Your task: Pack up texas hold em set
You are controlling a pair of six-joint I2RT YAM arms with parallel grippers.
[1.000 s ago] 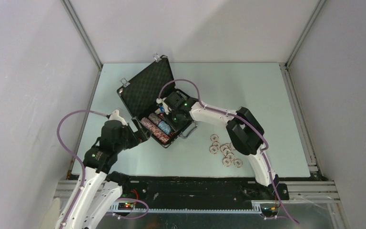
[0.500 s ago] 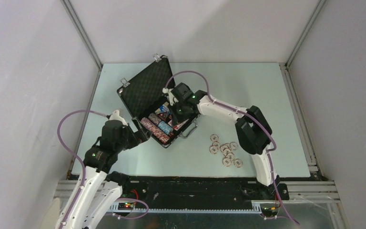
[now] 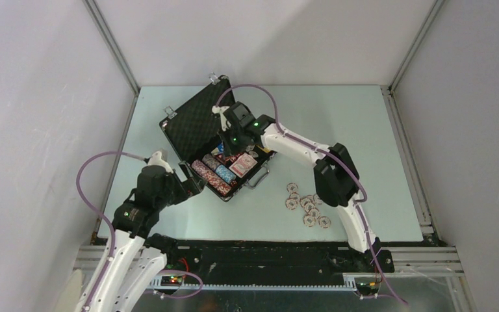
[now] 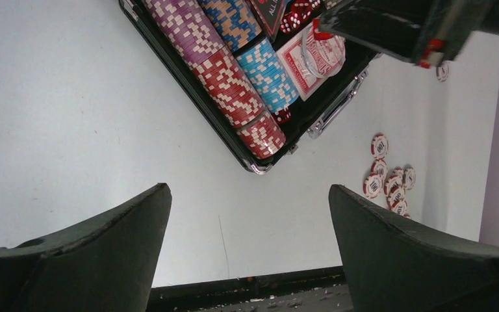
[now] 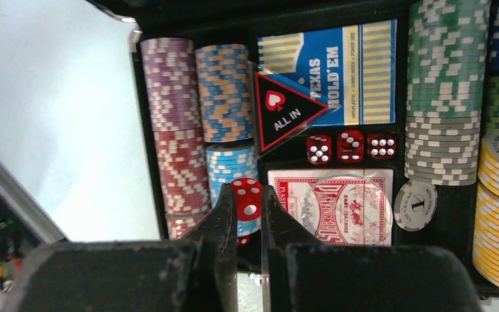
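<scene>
The black case (image 3: 198,120) lies open on the table, lid up at the back left. Chip rows (image 5: 182,130), a blue deck (image 5: 338,71), a red deck (image 5: 331,205) and four red dice (image 5: 349,147) lie in it. My right gripper (image 5: 249,192) is above the case interior, in the top view (image 3: 224,146), shut on a red die (image 5: 247,198). My left gripper (image 4: 248,190) is open and empty, just short of the case's near corner (image 4: 256,166); it also shows in the top view (image 3: 191,184).
Several loose white-and-red chips (image 3: 307,205) lie on the table right of the case, also in the left wrist view (image 4: 390,182). A black "ALL IN" triangle (image 5: 282,110) lies on the blue deck. The silver handle (image 3: 260,177) sticks out from the case's near side.
My right gripper has moved from the case's near side toward the lid, uncovering the red deck. The left arm has not moved.
</scene>
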